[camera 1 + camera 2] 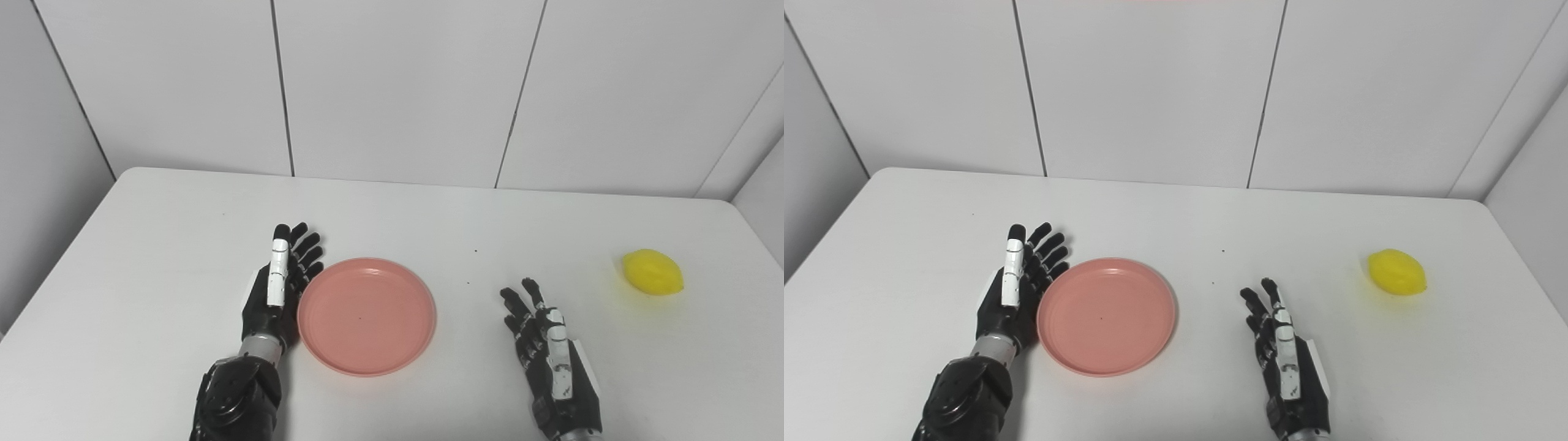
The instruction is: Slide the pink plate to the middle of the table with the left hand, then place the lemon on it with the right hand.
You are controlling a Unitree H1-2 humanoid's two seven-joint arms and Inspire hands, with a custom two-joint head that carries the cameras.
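A round pink plate [366,315] lies flat on the white table [184,245], a little left of the middle, with nothing on it. My left hand [278,285] stands on edge against the plate's left rim, fingers straight and apart, holding nothing. The yellow lemon [653,272] rests far right on the table. My right hand [548,355] is near the front edge, right of the plate and well short of the lemon, open with fingers spread and nothing in it.
White wall panels [398,92] rise behind the table's far edge. The table's right edge runs just beyond the lemon. A few small dark specks [475,250] mark the tabletop between plate and right hand.
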